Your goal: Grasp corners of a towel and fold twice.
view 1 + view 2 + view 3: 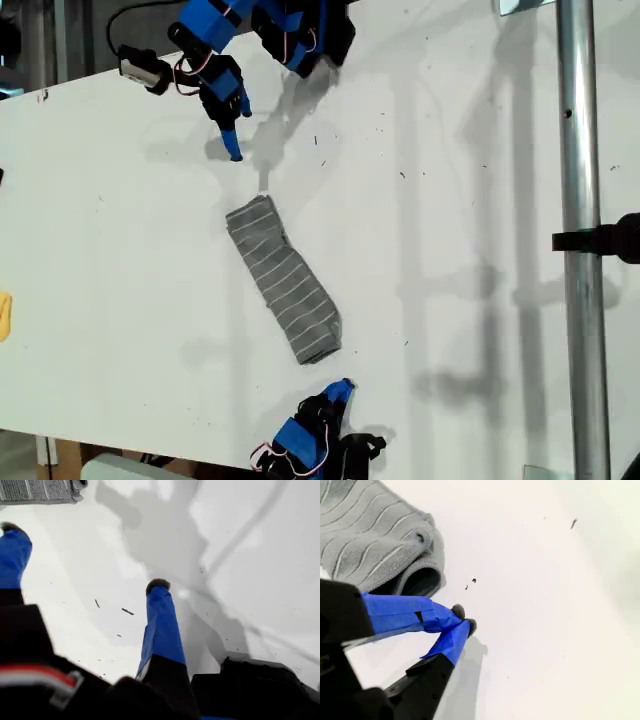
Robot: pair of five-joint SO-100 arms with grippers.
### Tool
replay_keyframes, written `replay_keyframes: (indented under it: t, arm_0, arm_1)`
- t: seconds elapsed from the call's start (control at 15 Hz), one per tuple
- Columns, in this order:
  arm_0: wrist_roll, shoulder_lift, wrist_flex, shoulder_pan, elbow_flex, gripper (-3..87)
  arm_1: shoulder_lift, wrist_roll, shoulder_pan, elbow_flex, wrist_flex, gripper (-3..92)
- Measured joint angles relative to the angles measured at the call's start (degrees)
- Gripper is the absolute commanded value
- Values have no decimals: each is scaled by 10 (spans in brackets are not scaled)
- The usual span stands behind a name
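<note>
First wrist view: my first gripper (82, 557) has its two blue fingers (161, 625) set wide apart, with nothing between them but bare white tabletop (240, 580). An end of the towel (37, 491) shows at the frame edge, well apart from the fingertips.

Second wrist view: my second gripper (464, 620) has its blue fingertips together, touching at the dark pads, and clamped on nothing. It sits near a rounded folded end of the towel (380, 545) but apart from it; a gap of white tabletop (545, 605) lies between.

Exterior view: one gripper (232, 140) hangs over the tabletop (450, 200) near the top of the exterior view, above the towel's upper end. The other gripper (343, 385) sits near the bottom edge of the exterior view, just below the towel's lower end.

The towel (284, 278) is gray with thin parallel white stripes. It lies folded into a narrow strip, running diagonally from upper left to lower right in the exterior view, flat on the tabletop between the two grippers. Its layered edges are visible at the end seen in the second wrist view.
</note>
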Motion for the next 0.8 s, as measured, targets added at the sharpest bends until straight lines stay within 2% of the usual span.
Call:
replay_keyframes:
  t: [0.07, 0.2, 0.47, 0.6, 0.8]
  arm_0:
    - [3, 1, -3, -2, 9, -28]
    - [25, 1, -3, -2, 15, -28]
    - [45, 1, -3, -6, 15, -28]
    - [47, 1, -3, -10, 15, -28]
    - [55, 1, -3, -10, 15, -28]
  arm_1:
    - [17, -7, 4, 27, -29, 395]
    - [-5, -42, -2, 46, -148, 394]
    - [-323, -110, -33, -32, -411, 434]
    - [-511, -114, -58, -161, -420, 438]
    - [-650, -115, -110, -310, -404, 400]
